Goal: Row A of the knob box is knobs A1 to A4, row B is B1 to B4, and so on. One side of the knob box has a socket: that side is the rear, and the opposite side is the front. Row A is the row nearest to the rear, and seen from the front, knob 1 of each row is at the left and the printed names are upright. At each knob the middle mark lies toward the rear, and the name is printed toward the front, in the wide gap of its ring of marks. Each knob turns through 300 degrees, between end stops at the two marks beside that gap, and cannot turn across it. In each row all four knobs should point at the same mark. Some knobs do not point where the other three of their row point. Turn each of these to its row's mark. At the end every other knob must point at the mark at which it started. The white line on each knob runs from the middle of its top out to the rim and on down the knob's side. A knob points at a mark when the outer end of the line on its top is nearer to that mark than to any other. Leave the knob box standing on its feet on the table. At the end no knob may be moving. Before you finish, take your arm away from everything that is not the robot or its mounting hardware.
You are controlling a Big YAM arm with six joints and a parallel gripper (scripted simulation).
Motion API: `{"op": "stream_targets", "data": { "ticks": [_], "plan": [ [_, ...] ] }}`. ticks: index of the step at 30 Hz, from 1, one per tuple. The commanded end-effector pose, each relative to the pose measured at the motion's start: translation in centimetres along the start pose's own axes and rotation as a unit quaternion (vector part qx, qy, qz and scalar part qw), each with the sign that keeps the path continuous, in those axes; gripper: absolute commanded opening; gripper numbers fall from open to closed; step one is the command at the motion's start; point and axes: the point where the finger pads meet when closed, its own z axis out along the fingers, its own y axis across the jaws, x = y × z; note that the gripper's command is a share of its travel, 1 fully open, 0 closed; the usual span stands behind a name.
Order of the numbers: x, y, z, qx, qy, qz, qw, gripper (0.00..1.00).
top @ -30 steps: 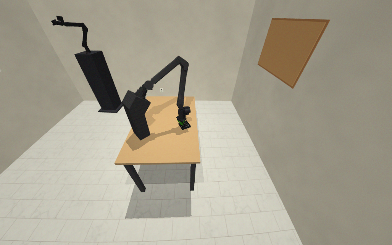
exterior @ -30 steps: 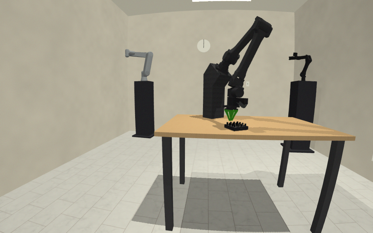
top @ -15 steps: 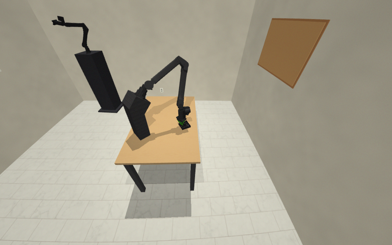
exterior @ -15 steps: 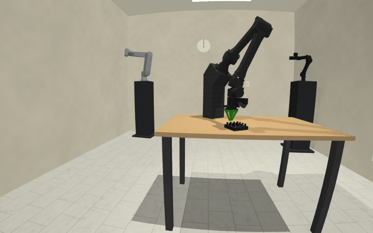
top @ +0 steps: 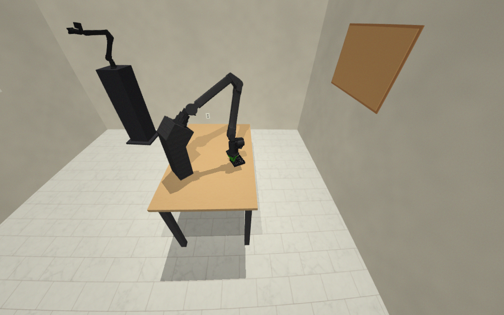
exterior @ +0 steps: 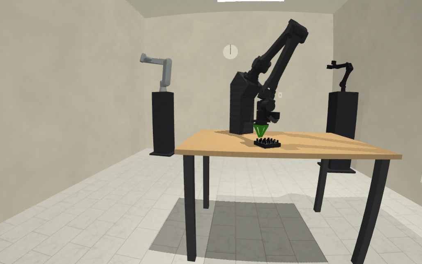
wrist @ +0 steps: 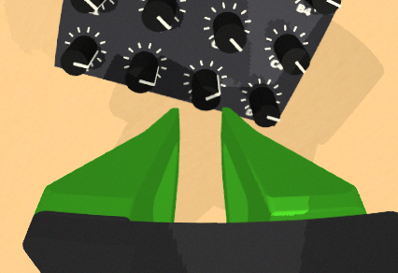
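b3 and b4 on the knob box [top: 237, 161] [exterior: 266, 144] [wrist: 187, 44], c4 too

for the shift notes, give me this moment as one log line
gripper: slightly open, nothing held | pose: above knob box | box: on table
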Motion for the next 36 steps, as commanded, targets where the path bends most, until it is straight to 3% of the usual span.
{"op": "stream_targets", "data": {
  "ticks": [1, 36],
  "plan": [
    [-0.4, 0.31, 0.69, -0.002, -0.004, -0.001, 1.0, 0.18],
    [-0.38, 0.22, 1.38, -0.001, -0.004, -0.001, 1.0, 0.18]
  ]
}}
